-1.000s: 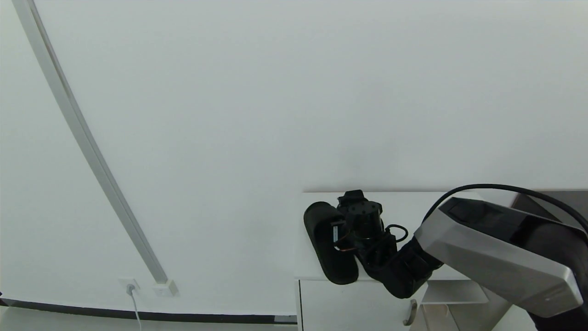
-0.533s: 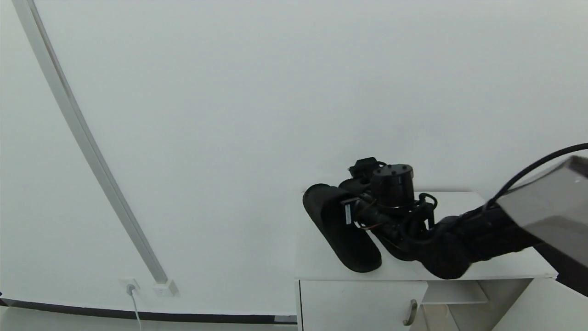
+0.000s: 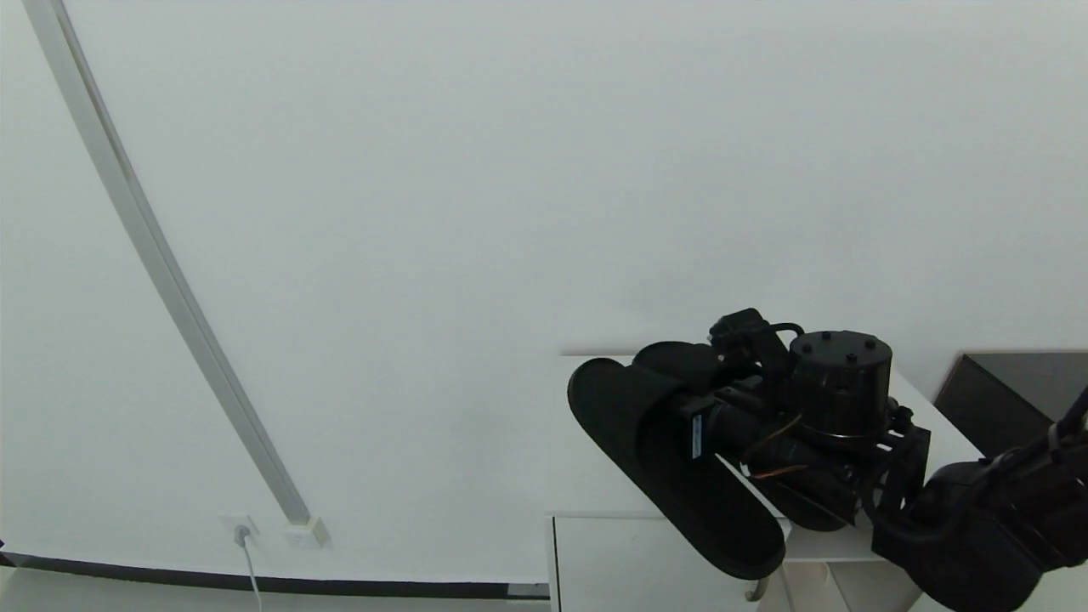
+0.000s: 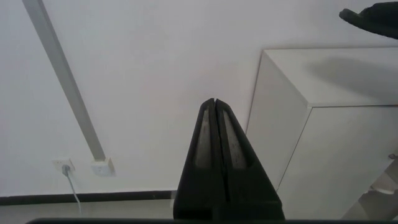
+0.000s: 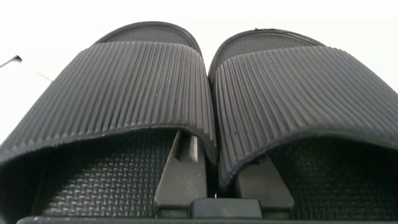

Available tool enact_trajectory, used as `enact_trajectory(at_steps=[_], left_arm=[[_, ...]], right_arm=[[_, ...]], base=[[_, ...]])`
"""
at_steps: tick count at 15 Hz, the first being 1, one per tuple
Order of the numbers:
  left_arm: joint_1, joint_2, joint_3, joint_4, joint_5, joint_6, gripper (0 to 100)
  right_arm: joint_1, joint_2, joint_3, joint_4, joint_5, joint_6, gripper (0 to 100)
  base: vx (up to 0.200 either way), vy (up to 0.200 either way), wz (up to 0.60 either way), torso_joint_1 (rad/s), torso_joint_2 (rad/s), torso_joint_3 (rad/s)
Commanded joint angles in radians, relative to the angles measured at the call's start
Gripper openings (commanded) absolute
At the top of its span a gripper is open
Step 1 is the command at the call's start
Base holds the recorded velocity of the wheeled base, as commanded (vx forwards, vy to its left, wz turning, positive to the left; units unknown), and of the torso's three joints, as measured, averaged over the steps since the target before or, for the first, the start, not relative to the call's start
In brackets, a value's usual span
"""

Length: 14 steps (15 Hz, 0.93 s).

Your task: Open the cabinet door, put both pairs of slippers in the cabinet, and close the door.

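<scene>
**Black slippers held over the white cabinet**

The right gripper (image 5: 214, 185) is clamped on the pair of black ribbed rubber slippers (image 3: 680, 459). In the right wrist view, one finger (image 5: 184, 168) sits under each strap and the two slippers are pressed side by side. In the head view the pair is roughly flat, with the soles facing down. It is held over the left part of the white cabinet (image 3: 595, 484). Its far end is above the cabinet top, and its near end reaches past the front edge, in front of the white cabinet door (image 3: 646, 569). Whether the slippers touch the cabinet cannot be told. A curved metal handle (image 3: 759, 586) shows at the door's right edge, just below the slippers' near end.

The left gripper (image 4: 215, 143) has its fingers pressed together with nothing between them. It is out to the left of the cabinet, well apart from it, in front of the white wall.

On that wall, a grey trunking strip (image 3: 161, 263) runs down to a white wall socket (image 3: 240, 529) with a white cable plugged in.
</scene>
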<state>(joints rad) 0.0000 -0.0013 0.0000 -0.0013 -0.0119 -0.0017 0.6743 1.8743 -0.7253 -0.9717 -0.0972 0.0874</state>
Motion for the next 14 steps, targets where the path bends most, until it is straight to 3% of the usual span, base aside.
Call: enact_trajectory(at_steps=[1, 3, 12, 14], left_arm=[[-0.002, 0.001, 0.0, 0.0, 0.0, 0.0, 0], [0.0, 0.001, 0.0, 0.0, 0.0, 0.0, 0], [-0.002, 0.001, 0.0, 0.0, 0.0, 0.0, 0], [-0.002, 0.001, 0.0, 0.0, 0.0, -0.001, 0]], right_arm=[[0.021, -0.017, 0.023, -0.002, -0.001, 0.0, 0], [0.042, -0.024, 0.038, -0.002, -0.001, -0.015, 0], [0.064, -0.035, 0.073, -0.004, -0.002, -0.035, 0], [0.048, -0.05, 0.093, -0.004, 0.002, -0.041, 0]], base=[[0.0, 0.0, 0.0, 0.0, 0.0, 0.0], [0.0, 0.0, 0.0, 0.0, 0.0, 0.0], [-0.2, 0.0, 0.0, 0.005, 0.0, 0.001], [0.0, 0.0, 0.0, 0.0, 0.0, 0.0]])
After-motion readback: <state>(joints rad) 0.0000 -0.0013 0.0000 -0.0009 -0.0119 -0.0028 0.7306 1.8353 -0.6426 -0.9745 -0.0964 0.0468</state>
